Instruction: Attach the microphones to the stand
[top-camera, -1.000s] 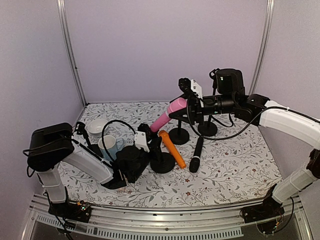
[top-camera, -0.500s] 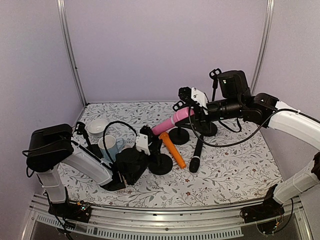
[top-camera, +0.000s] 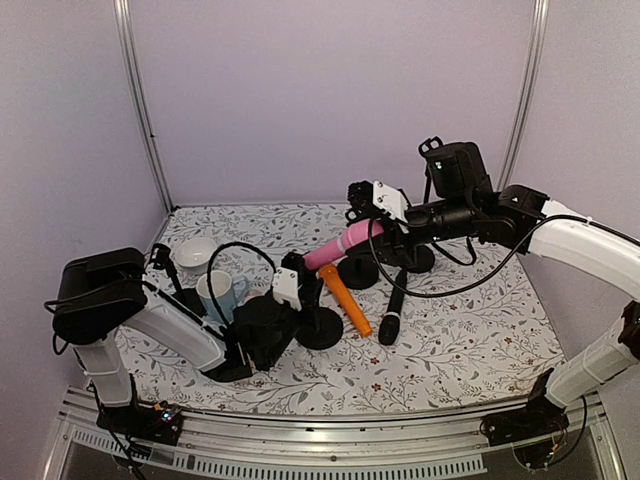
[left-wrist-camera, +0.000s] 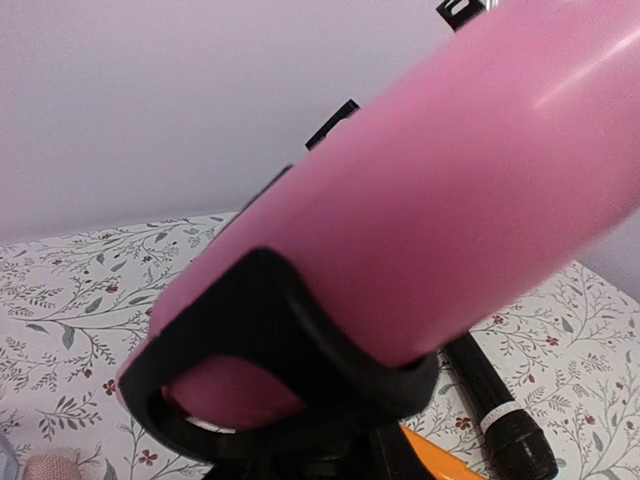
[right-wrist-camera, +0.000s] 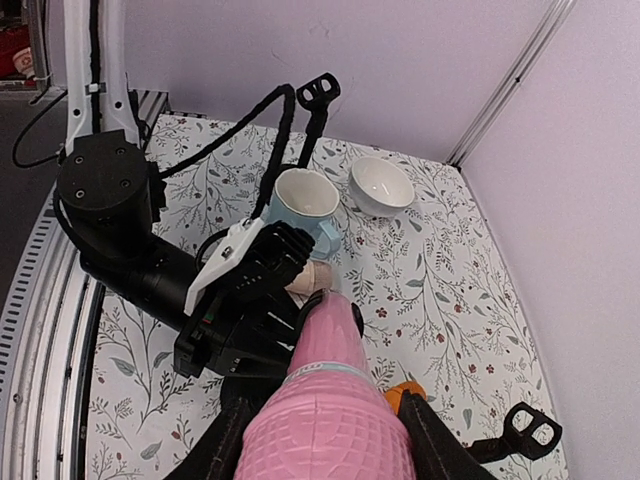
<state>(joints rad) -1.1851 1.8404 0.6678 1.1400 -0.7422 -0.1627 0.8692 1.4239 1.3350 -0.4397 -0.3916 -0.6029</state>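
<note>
Ok, status: right end effector is clamped on the head end of the bright pink microphone, holding it off the counter. Mic is tilted, head up toward the right arm, handle down to the left. In the left wrist view the handle sits in the black clip of the near stand, with the clip's prongs wrapped around the underside of the pink body.

Left end effector is clenched, low and right at that stand's post. Cannot tell from these views whether it is actually pinching the post.

Other 3 mics:
- orange microphone: lying on the counter just right of the near stand's base, touching or nearly so.
- black microphone: flat on the counter, right of the orange one, apart from it.
- pale beige-pink microphone: only its tip shows, beside the mug, mostly hidden by the left arm.

2 more stands sit behind, under the right arm. A white bowl sits at the back left, behind the mug.
</note>
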